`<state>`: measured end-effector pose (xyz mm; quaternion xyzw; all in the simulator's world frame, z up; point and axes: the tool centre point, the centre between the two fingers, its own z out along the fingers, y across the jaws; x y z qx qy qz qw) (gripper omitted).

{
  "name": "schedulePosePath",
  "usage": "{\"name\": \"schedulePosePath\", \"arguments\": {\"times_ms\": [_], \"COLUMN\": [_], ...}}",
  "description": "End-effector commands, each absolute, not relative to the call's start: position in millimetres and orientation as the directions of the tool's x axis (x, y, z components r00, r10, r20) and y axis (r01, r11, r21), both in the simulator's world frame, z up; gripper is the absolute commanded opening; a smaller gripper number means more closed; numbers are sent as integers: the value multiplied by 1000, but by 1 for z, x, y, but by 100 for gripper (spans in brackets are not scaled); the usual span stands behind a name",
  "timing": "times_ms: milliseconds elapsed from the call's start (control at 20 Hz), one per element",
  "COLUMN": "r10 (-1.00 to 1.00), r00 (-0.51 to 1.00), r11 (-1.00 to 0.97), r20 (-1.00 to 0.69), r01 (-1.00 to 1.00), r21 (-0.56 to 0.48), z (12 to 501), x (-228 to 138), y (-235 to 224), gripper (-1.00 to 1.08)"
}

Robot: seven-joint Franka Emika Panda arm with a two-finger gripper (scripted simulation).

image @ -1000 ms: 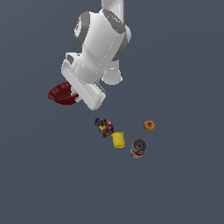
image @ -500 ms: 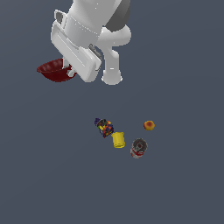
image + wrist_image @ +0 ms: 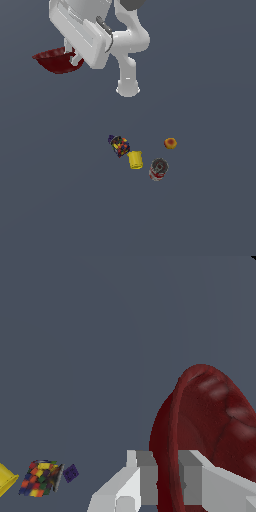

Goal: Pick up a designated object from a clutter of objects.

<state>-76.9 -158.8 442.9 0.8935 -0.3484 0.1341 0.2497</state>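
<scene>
The dark red bowl (image 3: 56, 60) hangs high above the grey floor at the exterior view's upper left, held by its rim. My gripper (image 3: 75, 56) is shut on that rim; the white hand hides part of the bowl. In the wrist view the bowl (image 3: 210, 426) fills one side, with its rim clamped in my gripper (image 3: 167, 476), one finger (image 3: 137, 481) outside the wall and one inside. The other items lie far below: a multicoloured cube (image 3: 120, 146), a yellow cup (image 3: 135, 160), a red-white can (image 3: 158, 169), an orange-red fruit (image 3: 170, 143).
The arm's white base (image 3: 128, 87) stands behind the items. In the wrist view the cube (image 3: 41, 478), a small purple block (image 3: 70, 473) and an edge of the yellow cup (image 3: 6, 479) show on the grey floor (image 3: 100, 331).
My gripper has risen with the bowl in it, up and toward the exterior view's left. The items on the floor have not moved.
</scene>
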Motion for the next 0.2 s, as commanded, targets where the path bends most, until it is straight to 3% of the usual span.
{"name": "schedulePosePath", "arguments": {"times_ms": [0, 150], "r10": [-555, -555], "r00": [721, 721], "r11": [-632, -632], "r20": [415, 415], "r01": [-690, -690], "r21": [353, 353], "z": [451, 454], "x": [-79, -79], "y": [-159, -160], "gripper": [-100, -100]}}
